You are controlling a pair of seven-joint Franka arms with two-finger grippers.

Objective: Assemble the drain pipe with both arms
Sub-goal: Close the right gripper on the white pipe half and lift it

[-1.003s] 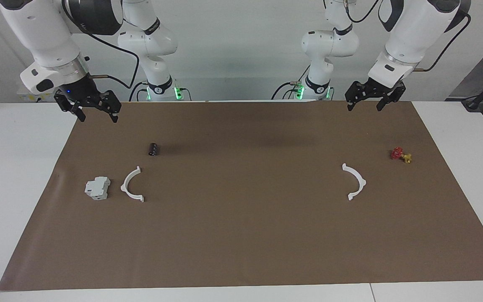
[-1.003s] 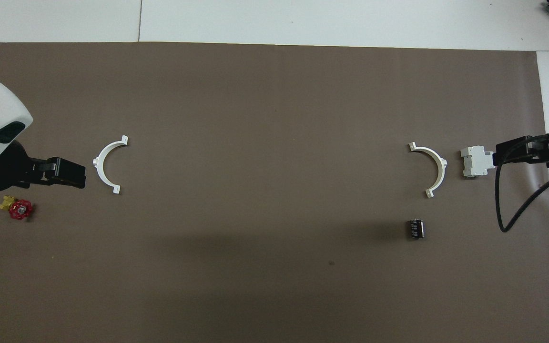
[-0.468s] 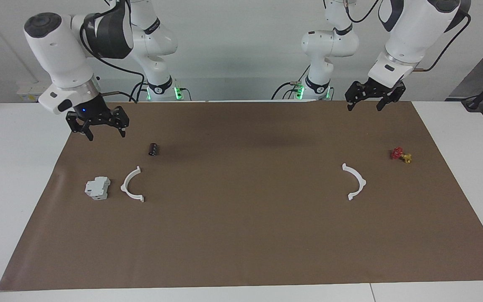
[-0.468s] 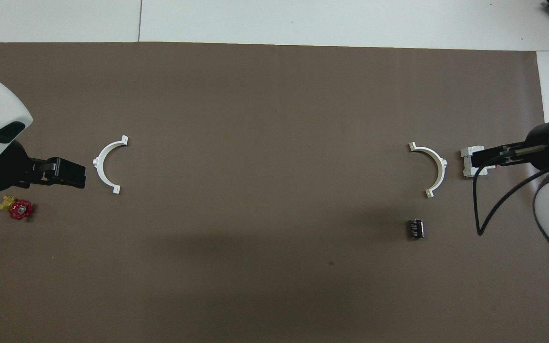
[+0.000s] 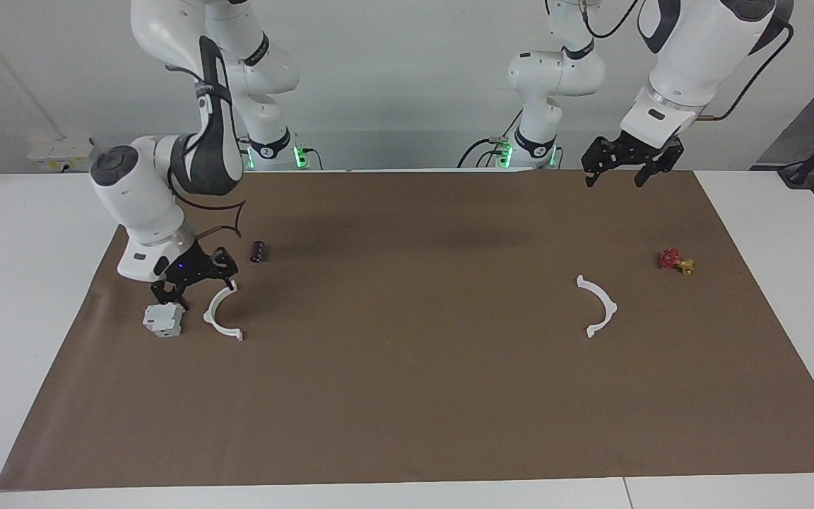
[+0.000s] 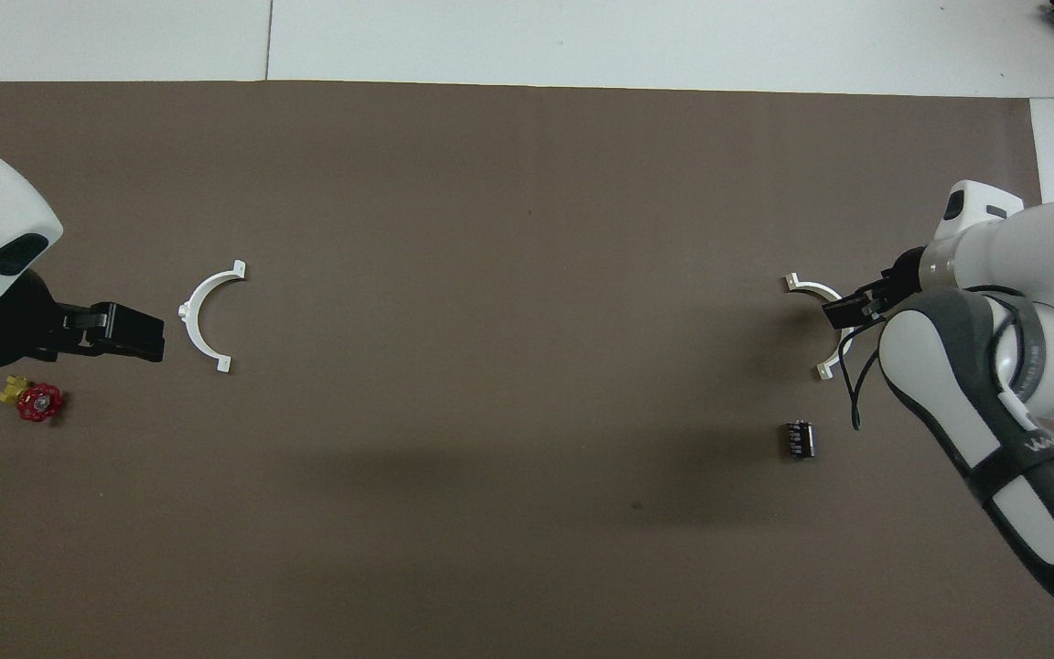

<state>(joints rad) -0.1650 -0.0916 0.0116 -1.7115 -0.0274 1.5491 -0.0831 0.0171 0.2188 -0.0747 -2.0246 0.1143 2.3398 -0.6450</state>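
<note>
At the left of the facing view, the right gripper [image 5: 193, 283] hangs open over one thin white plastic half-ring [image 5: 222, 311], seemingly to grasp it. The other half-ring [image 5: 599, 305] lies mid-right; the left gripper [image 5: 624, 164] waits open, upper right.

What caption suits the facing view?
Right tool lowered, open, above one half-ring beside a grey box; left tool waits, open, above the mat's edge.

Two thin white half-rings with end tabs lie flat on my desk, well apart: one half-ring [image 5: 222, 312] at my right arm's end, other half-ring [image 5: 598, 305] at my left arm's end, unjoined.
</note>
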